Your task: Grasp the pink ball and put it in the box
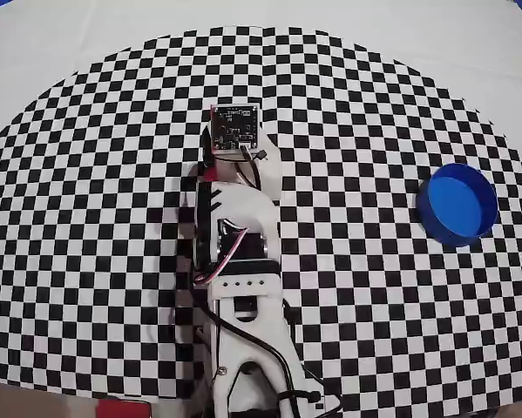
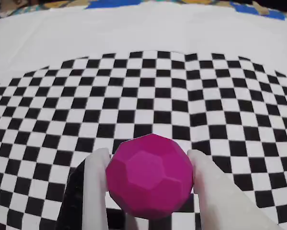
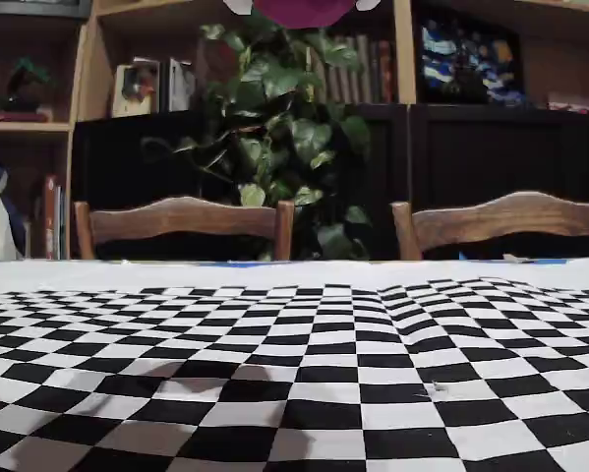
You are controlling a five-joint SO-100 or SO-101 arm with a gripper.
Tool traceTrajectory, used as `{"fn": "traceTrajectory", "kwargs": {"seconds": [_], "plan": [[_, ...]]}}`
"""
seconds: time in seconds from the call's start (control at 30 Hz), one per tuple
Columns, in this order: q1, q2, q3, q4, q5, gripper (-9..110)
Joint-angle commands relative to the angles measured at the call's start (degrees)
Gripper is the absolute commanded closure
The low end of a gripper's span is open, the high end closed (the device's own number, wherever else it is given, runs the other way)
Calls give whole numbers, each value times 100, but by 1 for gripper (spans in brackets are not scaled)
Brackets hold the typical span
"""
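While your gripper is clamped on the pink ball, lifted above the checkered cloth, the blue box sits well off to the right in the overhead view.

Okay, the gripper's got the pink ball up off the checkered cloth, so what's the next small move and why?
Probably swing the arm toward the box, keeping height. The wrist view shows the pink ball held between the fingers of the gripper, and the fixed view shows it high above the cloth. In the overhead view the box sits to the right of the arm, apart from it.
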Motion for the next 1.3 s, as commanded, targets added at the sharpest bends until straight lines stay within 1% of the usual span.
{"fn": "traceTrajectory", "kwargs": {"seconds": [0.0,1.27], "plan": [[220,246,18,-79,18,101],[3410,1204,765,-79,18,101]]}}
